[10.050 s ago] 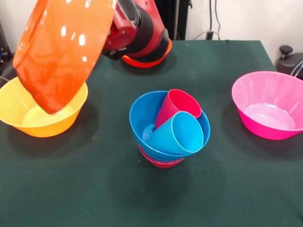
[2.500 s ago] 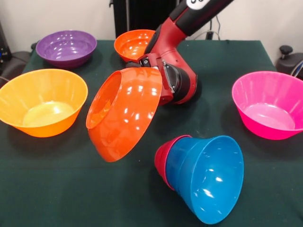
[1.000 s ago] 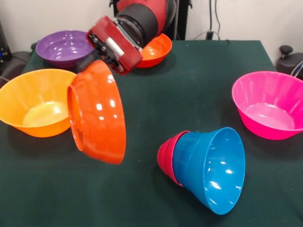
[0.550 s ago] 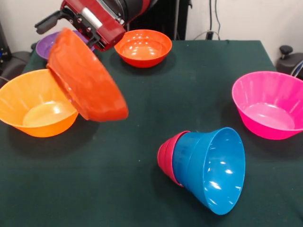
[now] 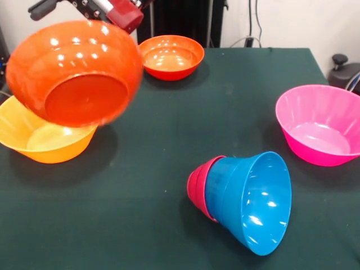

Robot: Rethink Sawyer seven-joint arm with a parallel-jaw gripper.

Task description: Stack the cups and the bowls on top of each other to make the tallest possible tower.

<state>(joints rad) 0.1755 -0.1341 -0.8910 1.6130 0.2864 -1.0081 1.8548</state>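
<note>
My gripper (image 5: pixel 104 12) is at the top left, open above a mid-sized orange bowl (image 5: pixel 76 73). It has let go of the bowl in the air with its base towards the camera, above the large yellow-orange bowl (image 5: pixel 31 143). The tower (image 5: pixel 242 199) lies toppled on its side at the front right. It is a blue bowl (image 5: pixel 256 205) with its mouth towards the front and a red bowl (image 5: pixel 196 188) nested on its base. The cups are not visible. The purple bowl is hidden behind the released bowl.
A second orange bowl (image 5: pixel 171 56) stands upright at the far side of the green table (image 5: pixel 140 214). The large pink bowl (image 5: pixel 318 126) stands upright at the right edge. A dark object (image 5: pixel 344 70) sits just off the table's right side.
The arm has moved down a little and let go of the orange bowl, its base now towards the camera, over the yellow-orange bowl. The toppled pile has stayed still over the last second.
</note>
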